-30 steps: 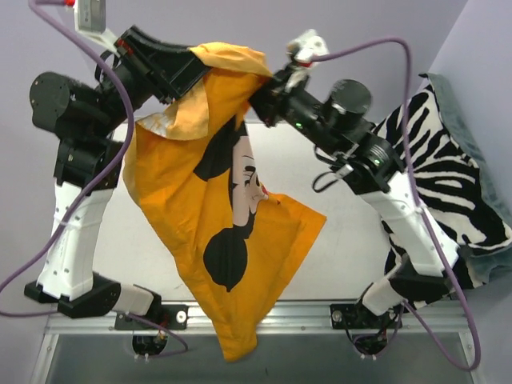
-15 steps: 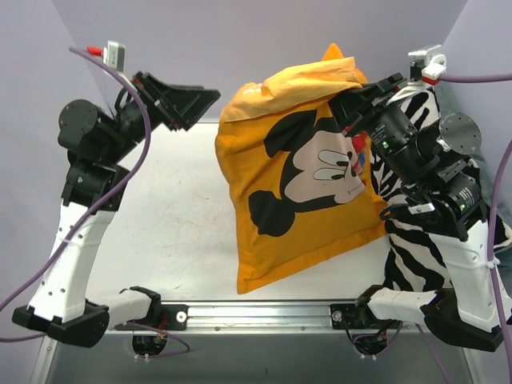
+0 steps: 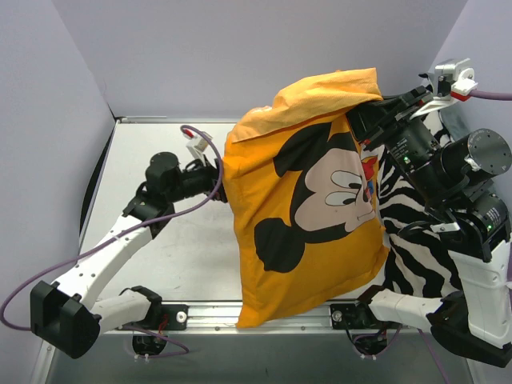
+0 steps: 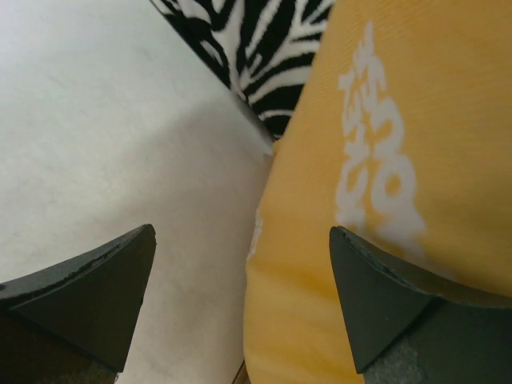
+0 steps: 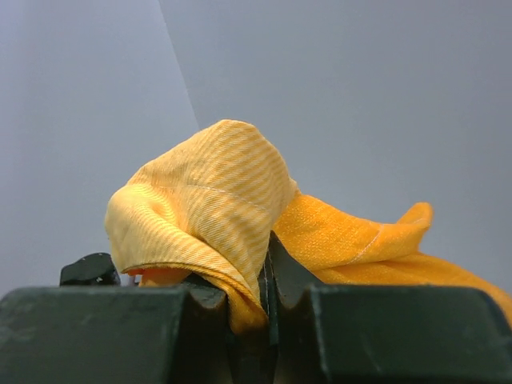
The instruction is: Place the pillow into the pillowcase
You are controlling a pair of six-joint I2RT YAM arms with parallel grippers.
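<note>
The orange pillowcase (image 3: 312, 200) with the Mickey face hangs bulky and upright over the right half of the table. Its top corner is bunched in my right gripper (image 3: 362, 112), which is shut on the fabric (image 5: 224, 208) between the jaws of that gripper (image 5: 268, 312). My left gripper (image 3: 218, 182) sits low at the case's left edge, and its tips are partly hidden behind the cloth. In the left wrist view that gripper (image 4: 240, 304) is open, with the case's orange edge (image 4: 320, 280) lying between the fingers, untouched by either. The pillow is partly hidden.
The zebra-striped pillow (image 3: 416, 248) lies along the right side behind and under the hanging case, and shows again as the pillow (image 4: 256, 48) in the left wrist view. Bare white table (image 3: 168, 240) spreads to the left. Grey walls close the back and sides.
My left gripper let go of the case, opened wide and dropped low beside its left edge. The right arm swung the case to the right, where it now hangs.
</note>
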